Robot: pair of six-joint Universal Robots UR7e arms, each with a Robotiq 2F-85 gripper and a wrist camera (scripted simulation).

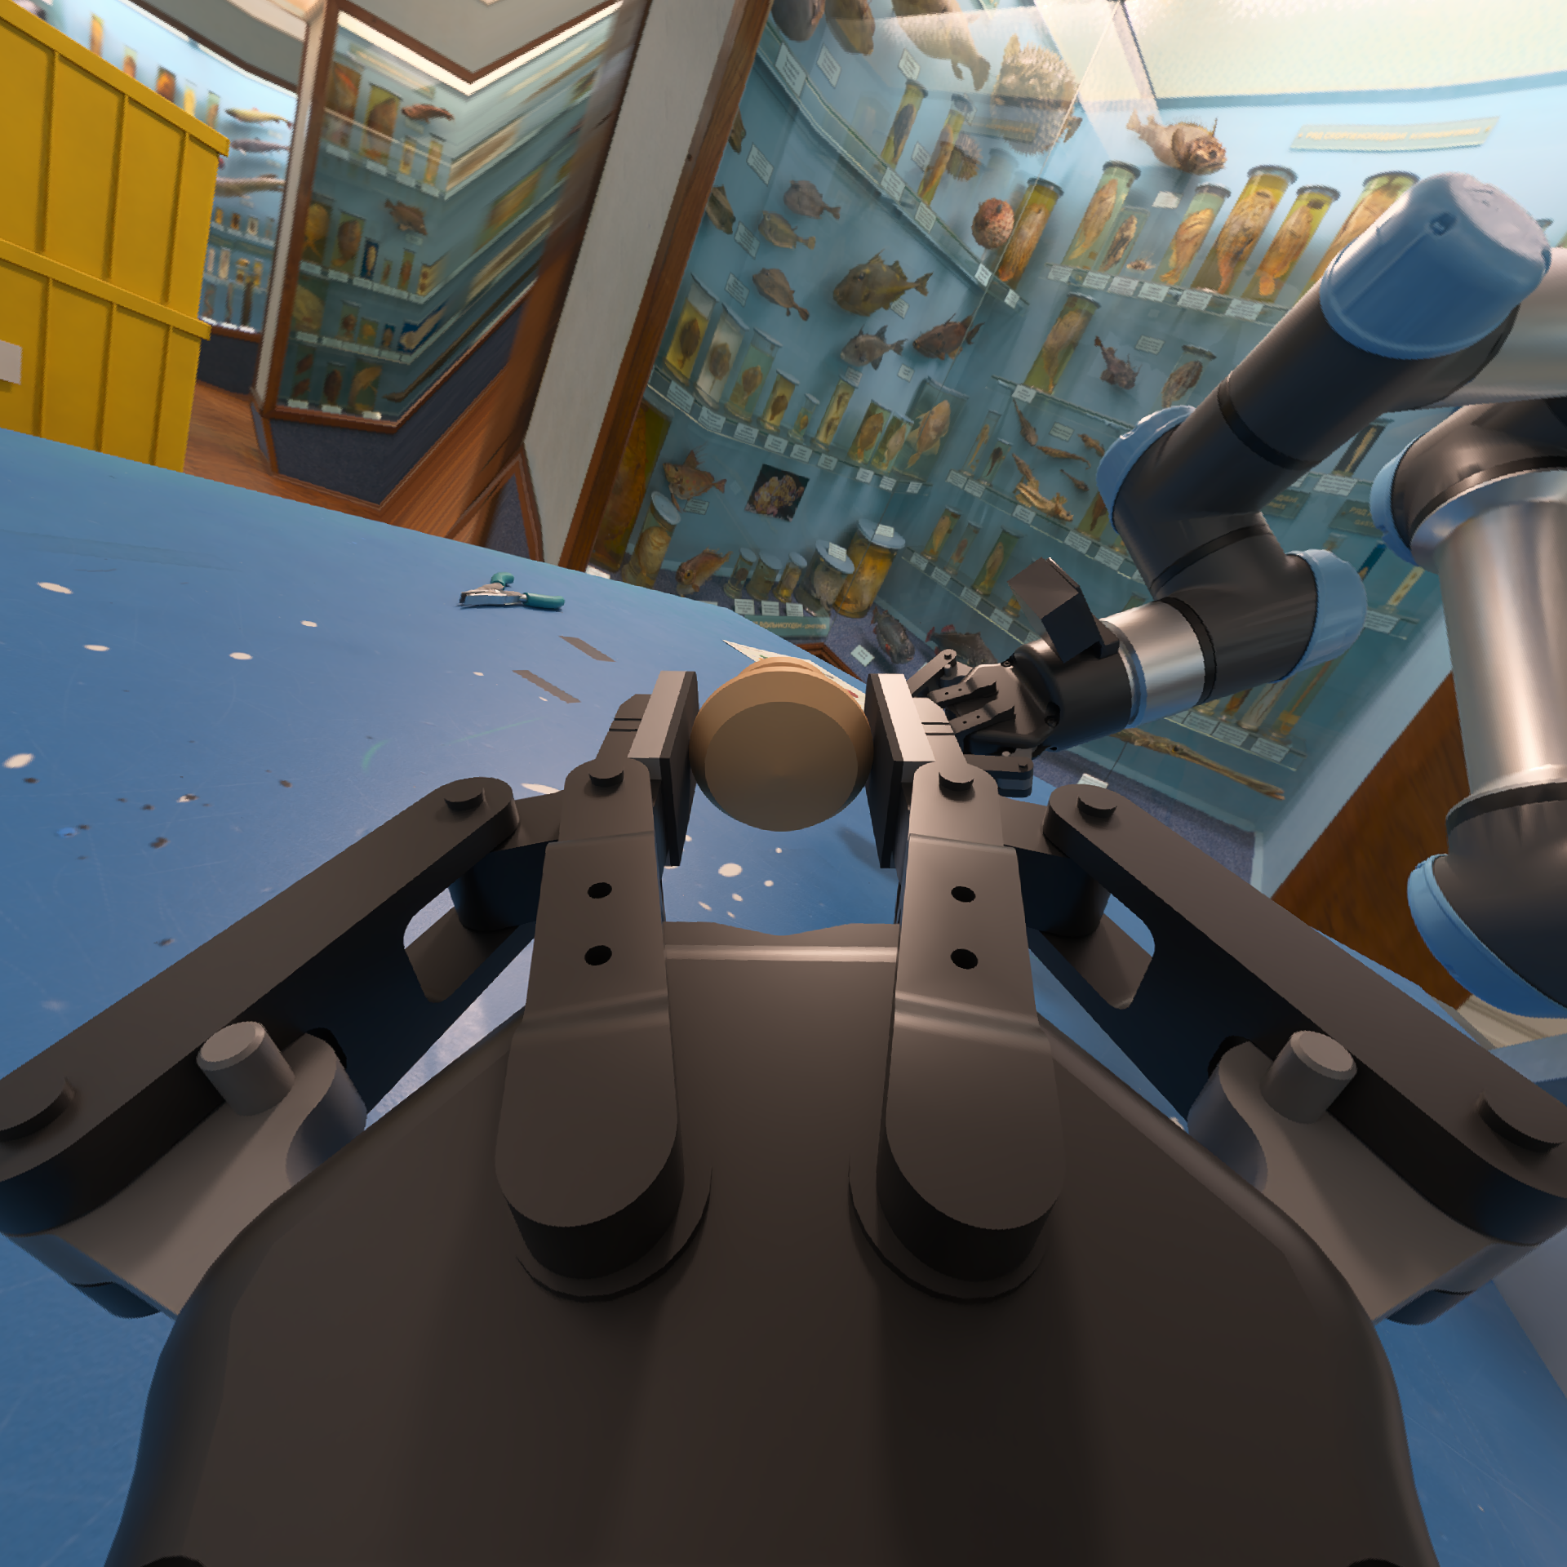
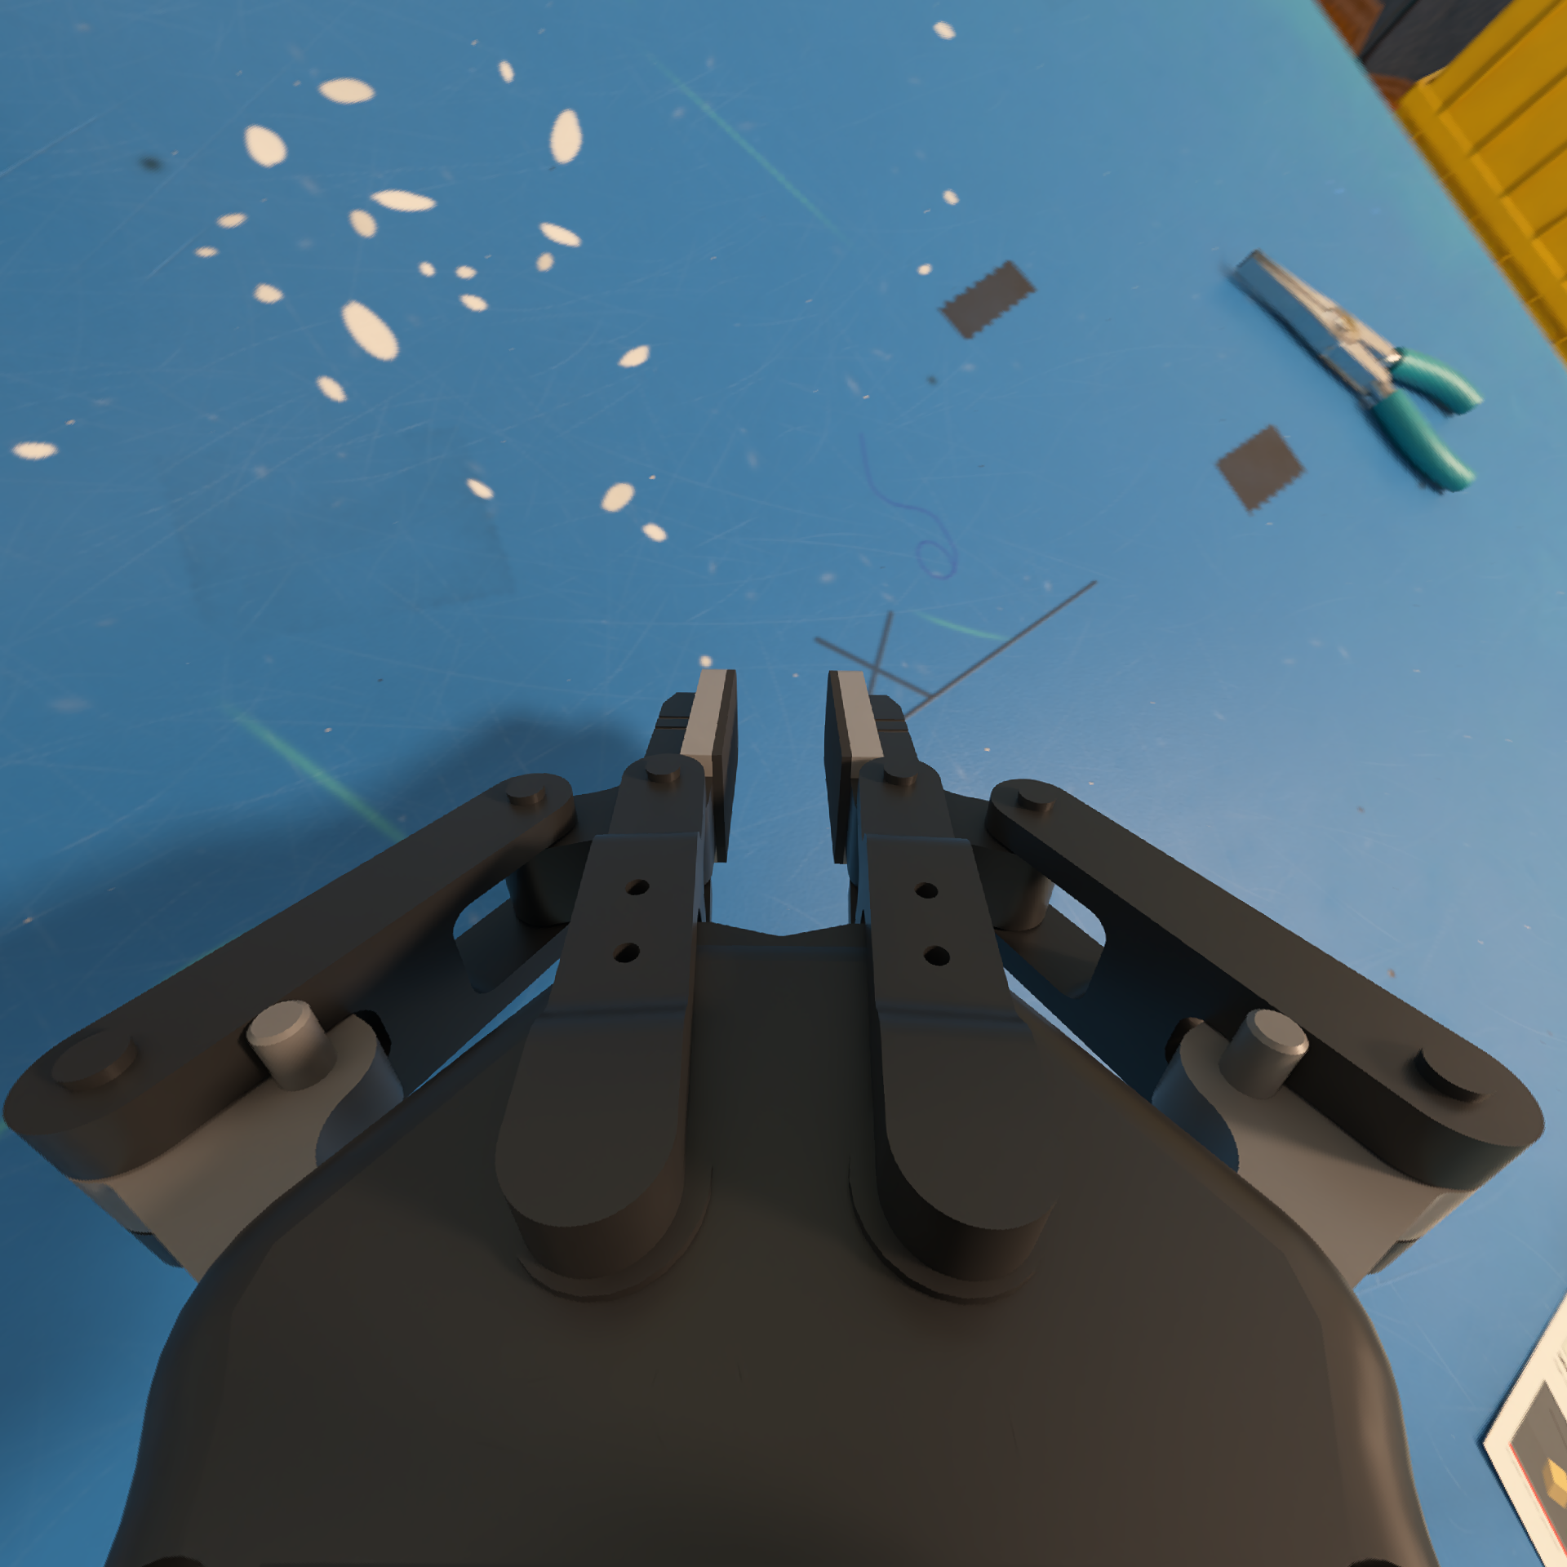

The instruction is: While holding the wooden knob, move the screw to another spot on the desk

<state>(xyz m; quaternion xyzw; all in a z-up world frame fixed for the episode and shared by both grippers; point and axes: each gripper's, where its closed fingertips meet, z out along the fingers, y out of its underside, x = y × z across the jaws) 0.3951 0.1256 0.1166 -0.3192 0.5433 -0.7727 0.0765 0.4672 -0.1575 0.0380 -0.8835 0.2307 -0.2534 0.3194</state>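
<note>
Across the blue tabletop (image 2: 254,763), scuffed and flecked with pale spots, little lies about: a yellow crate (image 1: 93,254) past the far edge, teal-handled pliers (image 2: 1365,365) near that edge, two small grey serrated patches (image 2: 988,298), a printed card (image 2: 1535,1467) at the near corner.

Left gripper (image 1: 780,746): fingers pinching the wooden knob (image 1: 780,755) from both sides, knob lifted clear of the tabletop. The holding half of the task looks done.

Right gripper (image 2: 780,721): angled down at the tabletop, fingers part-spread with a narrow gap, nothing between them. In the left wrist view it sits just behind the knob, low over the surface.

Screw: not visible in either view; its place cannot be told. It may be hidden under the right gripper or behind the knob. Whether it has been moved cannot be judged; with nothing in the right fingers, the move appears either unstarted or finished.
</note>
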